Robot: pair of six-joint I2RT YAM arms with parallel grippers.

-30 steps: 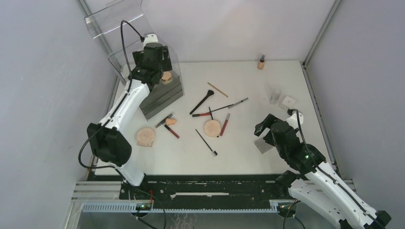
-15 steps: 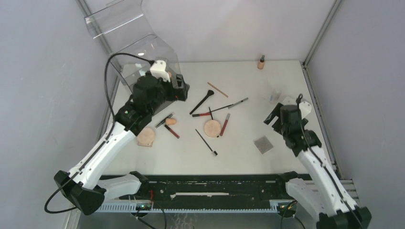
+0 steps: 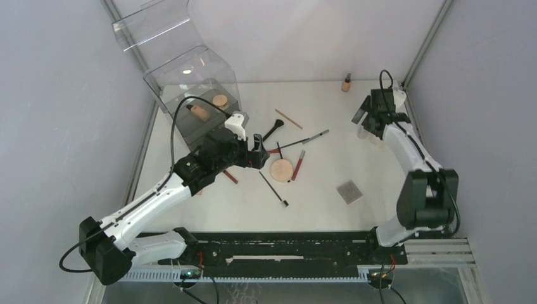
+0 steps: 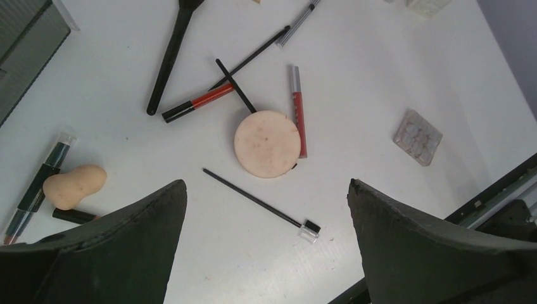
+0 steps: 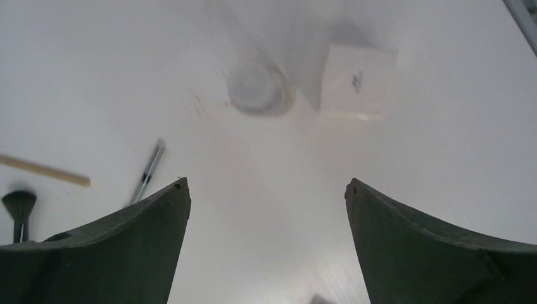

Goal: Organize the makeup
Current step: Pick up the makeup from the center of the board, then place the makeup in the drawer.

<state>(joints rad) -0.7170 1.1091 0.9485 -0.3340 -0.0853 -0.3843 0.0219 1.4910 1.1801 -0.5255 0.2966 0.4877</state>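
Left claw (image 4: 266,185) and right claw (image 5: 263,183) are gaping empty; near the bench's far-right corner, the right is above the clear bottle (image 5: 256,88) beside the white box (image 5: 358,79).

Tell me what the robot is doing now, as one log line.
left gripper: open, aimed at compact | right gripper: open, aimed at jar and white box | held: nothing

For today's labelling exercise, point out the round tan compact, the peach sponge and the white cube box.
round tan compact (image 4: 267,144): left wrist view, centre of its top face.
peach sponge (image 4: 75,185): left wrist view, middle of its body.
white cube box (image 5: 356,79): right wrist view, centre of its top face.
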